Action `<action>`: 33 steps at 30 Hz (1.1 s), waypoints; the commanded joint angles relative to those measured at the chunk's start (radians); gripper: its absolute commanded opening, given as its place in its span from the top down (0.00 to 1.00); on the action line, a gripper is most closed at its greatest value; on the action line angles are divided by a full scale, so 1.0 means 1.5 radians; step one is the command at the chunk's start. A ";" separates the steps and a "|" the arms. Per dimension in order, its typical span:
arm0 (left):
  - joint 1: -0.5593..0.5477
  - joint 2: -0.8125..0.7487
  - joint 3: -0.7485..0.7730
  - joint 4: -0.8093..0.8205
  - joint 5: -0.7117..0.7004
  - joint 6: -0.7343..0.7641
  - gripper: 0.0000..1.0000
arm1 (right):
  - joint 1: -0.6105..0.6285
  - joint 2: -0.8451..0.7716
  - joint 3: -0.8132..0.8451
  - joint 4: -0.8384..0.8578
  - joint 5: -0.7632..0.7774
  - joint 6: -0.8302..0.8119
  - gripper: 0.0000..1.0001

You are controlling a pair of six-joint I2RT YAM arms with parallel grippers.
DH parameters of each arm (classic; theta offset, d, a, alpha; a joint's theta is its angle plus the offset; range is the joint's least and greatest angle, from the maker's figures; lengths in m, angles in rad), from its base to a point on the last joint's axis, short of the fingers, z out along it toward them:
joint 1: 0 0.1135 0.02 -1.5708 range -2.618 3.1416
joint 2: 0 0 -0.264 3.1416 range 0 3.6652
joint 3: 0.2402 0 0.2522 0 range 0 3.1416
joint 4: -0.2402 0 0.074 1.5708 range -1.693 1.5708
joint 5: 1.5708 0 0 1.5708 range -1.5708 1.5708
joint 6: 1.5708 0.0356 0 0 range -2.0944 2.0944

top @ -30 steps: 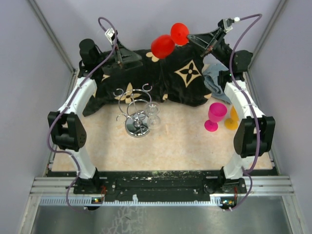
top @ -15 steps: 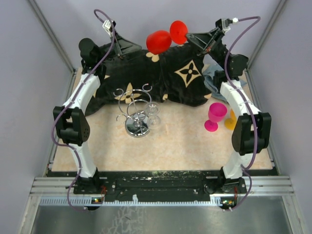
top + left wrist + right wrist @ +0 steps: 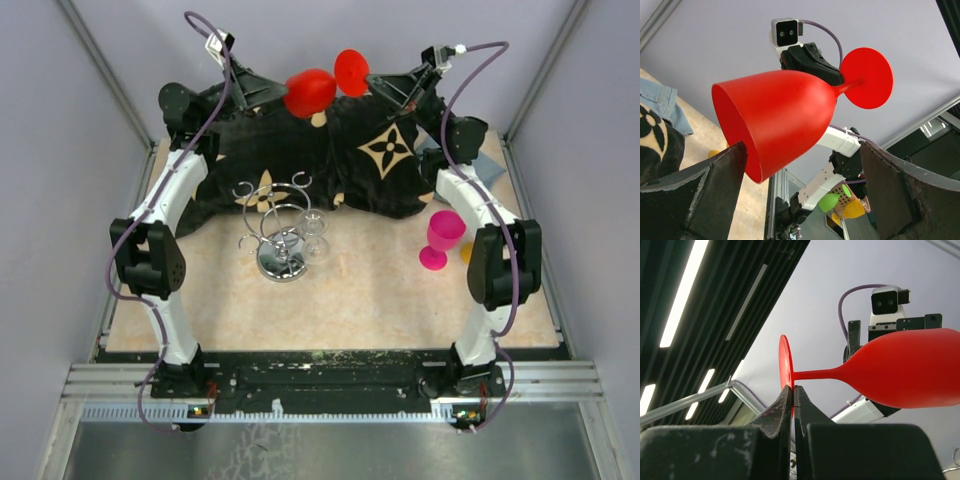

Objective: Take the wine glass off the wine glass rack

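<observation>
While raised overhead, right gripper: pinches red wine glass foot (edge-on)
Left gripper: spread wide, flanking bowl

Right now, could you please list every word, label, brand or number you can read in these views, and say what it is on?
No readable text in any view.
The black cloth carries tan flower and star emblems, which are not letters.
The red wine glass shows no marking.
</observation>
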 commanded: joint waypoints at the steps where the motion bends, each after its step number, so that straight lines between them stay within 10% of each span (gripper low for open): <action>1: -0.004 -0.005 0.022 0.052 -0.011 -0.021 0.02 | 0.011 -0.011 0.014 0.068 0.023 0.004 1.00; 18: -0.005 -0.108 -0.037 0.112 -0.025 -0.073 0.41 | 0.030 0.014 -0.024 0.165 0.055 0.057 1.00; 28: -0.005 -0.121 -0.031 0.091 -0.023 -0.067 1.00 | 0.032 0.039 -0.018 0.208 0.062 0.093 1.00; 33: -0.006 -0.134 -0.004 0.045 0.000 -0.010 1.00 | 0.027 0.020 0.006 0.142 -0.003 0.048 0.91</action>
